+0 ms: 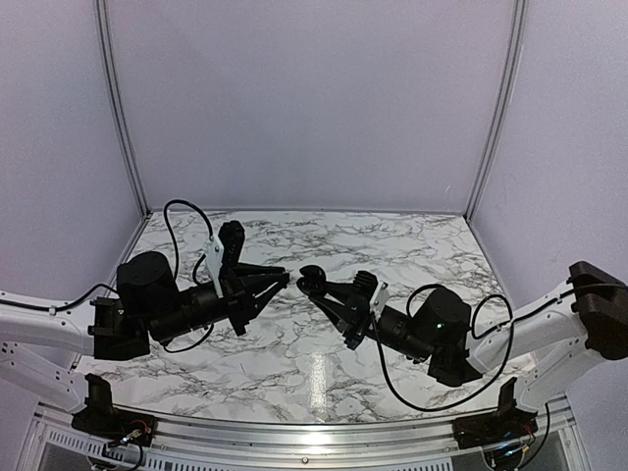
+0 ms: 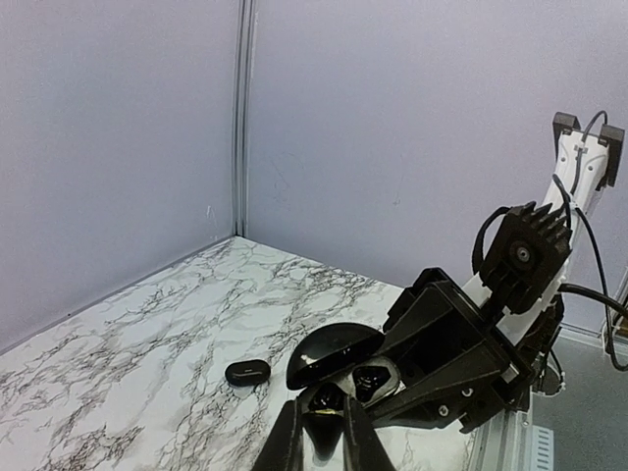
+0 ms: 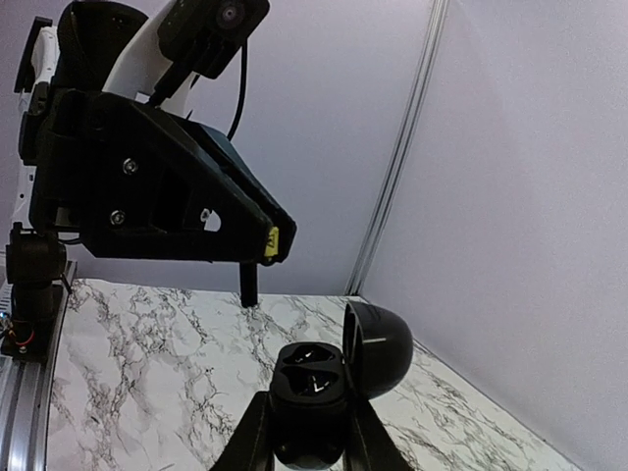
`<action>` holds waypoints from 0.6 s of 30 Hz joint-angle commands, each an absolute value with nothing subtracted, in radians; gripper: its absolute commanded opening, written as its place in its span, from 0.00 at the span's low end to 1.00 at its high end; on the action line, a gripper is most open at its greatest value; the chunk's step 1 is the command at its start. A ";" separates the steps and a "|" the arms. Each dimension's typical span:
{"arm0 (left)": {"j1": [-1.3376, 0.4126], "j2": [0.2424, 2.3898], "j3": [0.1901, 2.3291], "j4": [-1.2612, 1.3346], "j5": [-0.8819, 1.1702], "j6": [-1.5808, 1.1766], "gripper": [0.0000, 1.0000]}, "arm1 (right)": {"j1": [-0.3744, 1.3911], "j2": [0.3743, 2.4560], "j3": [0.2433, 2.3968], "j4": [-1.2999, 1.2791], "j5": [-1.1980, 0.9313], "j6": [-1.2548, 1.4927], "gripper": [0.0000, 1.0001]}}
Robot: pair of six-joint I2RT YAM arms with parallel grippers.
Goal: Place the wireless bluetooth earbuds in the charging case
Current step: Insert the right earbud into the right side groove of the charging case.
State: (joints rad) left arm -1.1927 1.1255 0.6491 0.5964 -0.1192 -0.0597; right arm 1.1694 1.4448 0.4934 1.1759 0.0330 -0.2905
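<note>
Top cam: over the middle of the desk (image 1: 422,245), the left claw (image 1: 281,281) and right claw (image 1: 324,292) meet tip to tip, approx. midway btw the left and right edges. The right claw is clenched on the case (image 1: 311,279). The left claw tapers to a point just beside it, but from here we can't tell if it pinches anything. Left wrist cam: this shows what the top cam hides, i.e. the lid (image 2: 334,353) flipped open, two wells (image 2: 371,379) facing us, and one earbud (image 2: 247,372) lying loose on the desk just beside the case, on its far-edge side. The left claw's fingers (image 2: 287,444) sit nearly together at the nearer well w/ sth dark btw them. Bud or shadow, we can't tell, so grasping vs. empty is unclear. Right wrist cam: this shows the grip itself, both fingers pressed on the case's lower body, w/ the lid up and the left claw hanging above. The loose earbud isn't in this view. Risks, in our judgement: the tips are so close that a small misaim could twist the case in its grip or nudge the lid shut. A bud set in crooked won't seat & may drop. The loose earbud is small & glossy, so a bad pinch could flick it toward an edge.
</note>
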 commanded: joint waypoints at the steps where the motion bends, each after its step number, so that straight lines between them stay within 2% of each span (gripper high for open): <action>1: -1.202 1.160 0.707 0.647 -0.160 -0.066 0.06 | 1.181 1.463 0.539 1.160 0.087 -0.272 0.00; 18: -1.210 1.263 0.756 0.672 -0.173 -0.093 0.04 | 1.187 1.459 0.545 1.146 0.096 -0.273 0.00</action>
